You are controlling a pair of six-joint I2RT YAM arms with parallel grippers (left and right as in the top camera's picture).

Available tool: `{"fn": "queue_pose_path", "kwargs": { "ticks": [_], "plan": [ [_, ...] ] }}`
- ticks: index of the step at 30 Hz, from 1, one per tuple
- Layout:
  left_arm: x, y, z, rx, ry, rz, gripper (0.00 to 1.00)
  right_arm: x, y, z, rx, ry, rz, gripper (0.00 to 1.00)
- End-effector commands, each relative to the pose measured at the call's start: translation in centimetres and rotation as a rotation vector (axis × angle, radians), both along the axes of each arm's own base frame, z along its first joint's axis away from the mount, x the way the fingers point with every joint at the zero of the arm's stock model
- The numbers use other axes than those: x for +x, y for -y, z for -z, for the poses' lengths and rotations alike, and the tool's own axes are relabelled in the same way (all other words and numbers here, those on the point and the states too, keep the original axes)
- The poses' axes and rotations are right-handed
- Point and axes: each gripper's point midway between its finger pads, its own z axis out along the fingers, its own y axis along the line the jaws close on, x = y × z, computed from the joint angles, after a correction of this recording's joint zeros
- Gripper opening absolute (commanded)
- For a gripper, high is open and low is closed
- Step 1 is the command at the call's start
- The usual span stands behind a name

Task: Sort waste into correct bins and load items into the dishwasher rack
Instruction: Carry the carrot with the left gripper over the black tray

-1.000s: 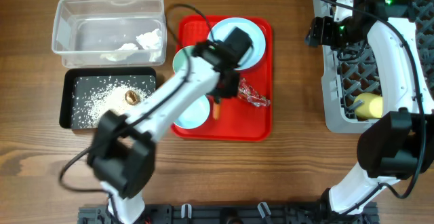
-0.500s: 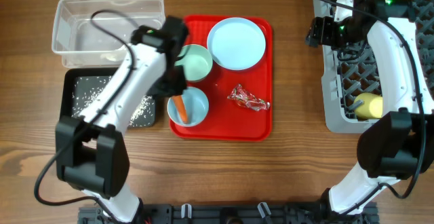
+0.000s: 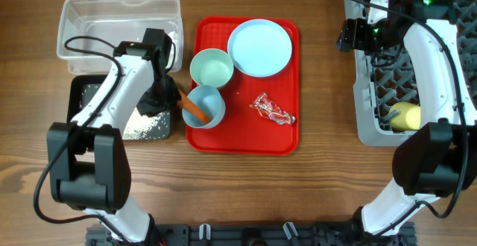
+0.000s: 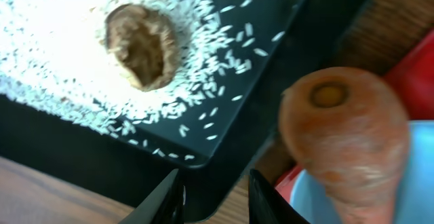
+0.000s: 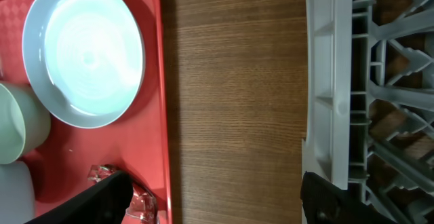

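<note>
Carrot to black tray: grasp pending.
Carrot leans in the blue bowl, centre-left of frame, just beside the tray. The left fingers are narrowly parted and empty over the tray edge; the right fingers are spread wide and empty. Advised: straddle the carrot mid-length, clench, lift clear of the rim.

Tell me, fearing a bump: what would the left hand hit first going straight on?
Likely the black tray near its edge, among stray rice, though depth is unclear; the carrot lies aside.
</note>
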Motion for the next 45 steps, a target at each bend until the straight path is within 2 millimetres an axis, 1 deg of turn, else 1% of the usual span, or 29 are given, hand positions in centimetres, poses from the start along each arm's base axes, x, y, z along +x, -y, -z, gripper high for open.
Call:
{"fn": "queue_pose_path", "kwargs": {
  "ticks": [1, 3, 8, 11, 15, 16, 19, 20, 23, 29, 34, 39, 45],
  "plan": [
    [0.5, 1.2, -0.2, -0.002, 0.038, 0.037, 0.31, 0.0, 0.3, -0.1, -0.023, 0.005, -0.001, 0.83],
    [1.0, 2.4, -0.3, -0.041, 0.060, 0.053, 0.31, 0.1, 0.3, -0.1, -0.023, 0.007, -0.001, 0.84],
    [1.1, 4.6, -0.3, -0.095, 0.074, 0.091, 0.32, 0.1, 0.3, -0.1, -0.024, 0.008, 0.000, 0.84],
    [1.0, 5.5, -0.5, -0.105, 0.083, 0.113, 0.33, 0.1, 0.3, -0.1, -0.024, 0.009, -0.001, 0.84],
    [1.5, 6.3, -1.4, -0.113, 0.115, 0.135, 0.36, 0.2, 0.3, -0.1, -0.023, 0.011, -0.001, 0.84],
    [1.8, 6.6, -1.8, -0.118, 0.129, 0.140, 0.37, 0.2, 0.3, -0.1, -0.023, 0.011, -0.001, 0.84],
    [2.2, 7.3, -2.0, -0.135, 0.149, 0.151, 0.42, 0.2, 0.3, -0.1, -0.024, 0.010, -0.001, 0.84],
    [2.2, 7.5, -1.8, -0.136, 0.148, 0.156, 0.45, 0.2, 0.3, -0.1, -0.024, 0.010, -0.001, 0.84],
    [2.0, 8.0, -1.3, -0.135, 0.135, 0.169, 0.46, 0.1, 0.3, -0.1, -0.024, 0.009, -0.001, 0.84],
    [1.8, 9.1, 0.0, -0.124, 0.114, 0.181, 0.46, 0.1, 0.3, -0.1, -0.024, 0.006, -0.002, 0.84],
    [1.7, 8.5, 0.9, -0.069, 0.097, 0.179, 0.46, 0.1, 0.3, -0.1, -0.024, 0.006, -0.001, 0.84],
    [1.4, 6.1, 1.0, 0.044, 0.081, 0.122, 0.46, 0.1, 0.3, -0.1, -0.024, 0.006, -0.002, 0.84],
    [1.5, 4.8, 0.9, 0.045, 0.072, 0.061, 0.46, 0.1, 0.3, -0.1, -0.024, 0.006, -0.002, 0.84]
  ]
}}
